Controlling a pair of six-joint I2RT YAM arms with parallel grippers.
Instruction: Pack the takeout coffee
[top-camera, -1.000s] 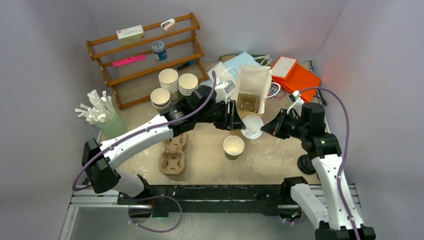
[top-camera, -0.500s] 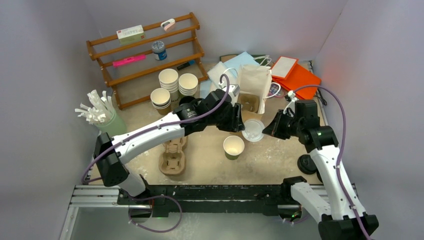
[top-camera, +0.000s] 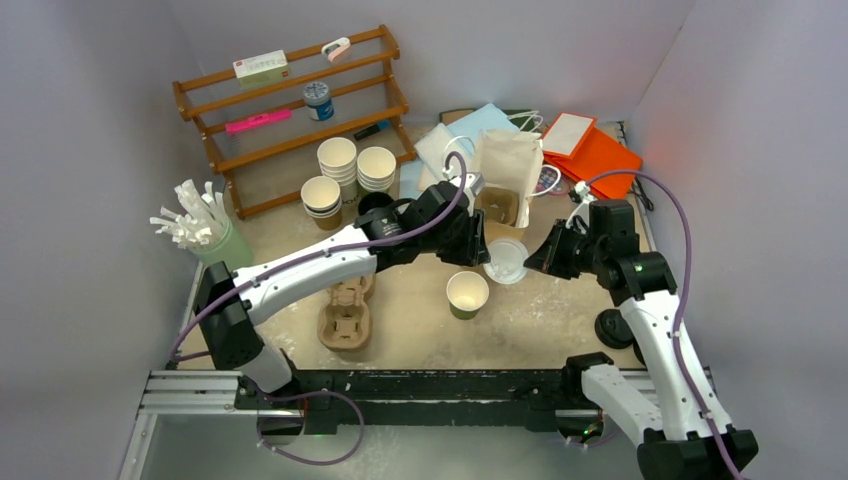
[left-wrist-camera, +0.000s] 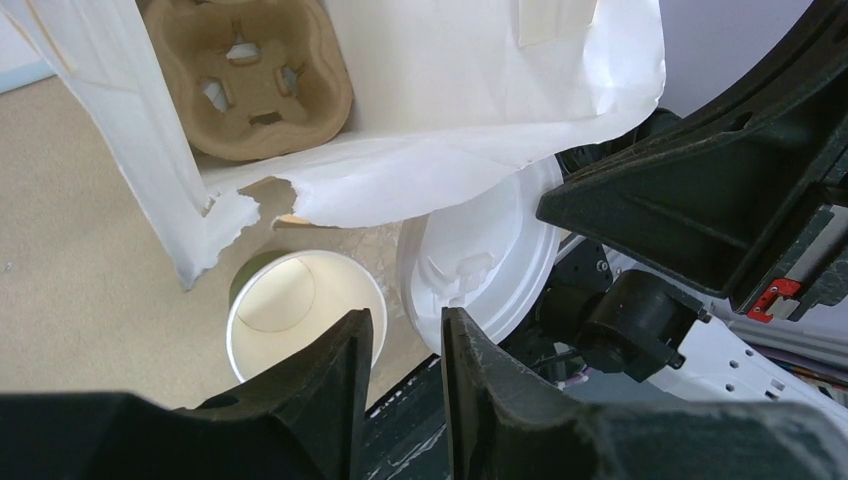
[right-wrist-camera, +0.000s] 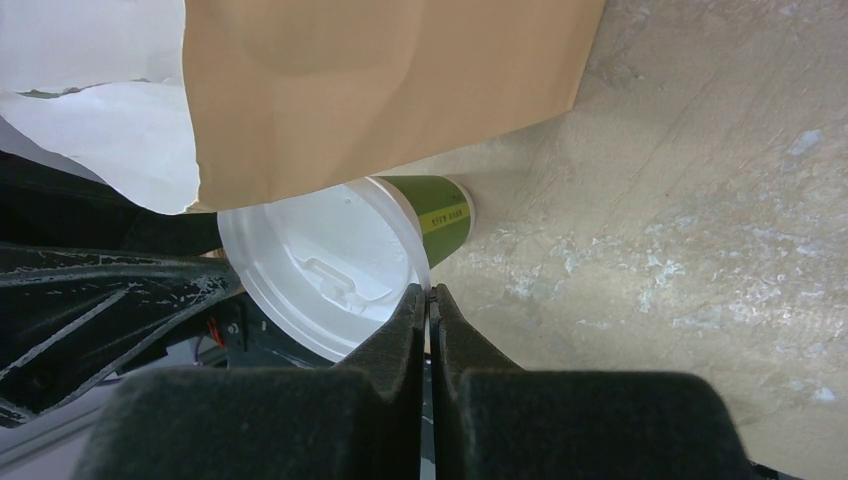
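Left end effector (left-wrist-camera: 408, 325) swung toward the paper bag (top-camera: 510, 160), fingers parted, empty. Right end effector (right-wrist-camera: 430, 292) pinches the plastic lid (right-wrist-camera: 320, 270) by its rim mid-frame, just beside the lidless paper cup (top-camera: 467, 293); level it, centre it, press evenly.

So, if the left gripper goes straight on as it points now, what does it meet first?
Probably the round white plastic lid, pinched by the right gripper; the open green paper cup sits just beside that line. Depth is unclear.
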